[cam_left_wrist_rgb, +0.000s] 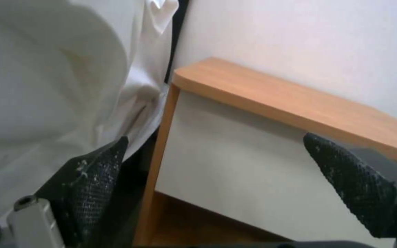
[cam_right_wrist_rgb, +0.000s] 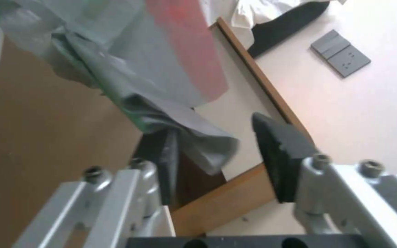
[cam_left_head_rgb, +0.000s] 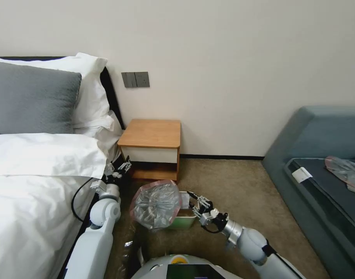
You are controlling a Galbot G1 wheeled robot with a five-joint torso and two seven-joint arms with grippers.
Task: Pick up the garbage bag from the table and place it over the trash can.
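Right pincer (cam_left_head_rgb: 193, 200): low, beside the trash can's right end; jaws spread, nothing clamped. In the right wrist view a fold of grey film hangs against one pad (cam_right_wrist_rgb: 166, 162), and the other pad stands clear of it.
Left pincer (cam_left_head_rgb: 119, 167): by the bed edge, in front of the bench's lower left corner; jaws wide apart, empty.
Garbage bag (cam_left_head_rgb: 156, 203): draped over the left part of the trash can, pink rim arcing along the top, grey body crumpled and bulging towards the robot. It is not on the bench.
Handling (judgement): thin film, very light, limp and slippery; it will sag and slide rather than keep a shape. Best hold looks like the pink rim, pinched at the edge, since a grip on the body would only gather wrinkles.
Trash can (cam_left_head_rgb: 185, 221): on the carpet before the bench; cream wall and green lower part show at its right end. Inside hidden by the bag; contents cannot be told.
Bench (cam_left_head_rgb: 154, 133): top bare; lower shelf in shadow.
Fit (judgement): rim not seated all round; right end looks uncovered.
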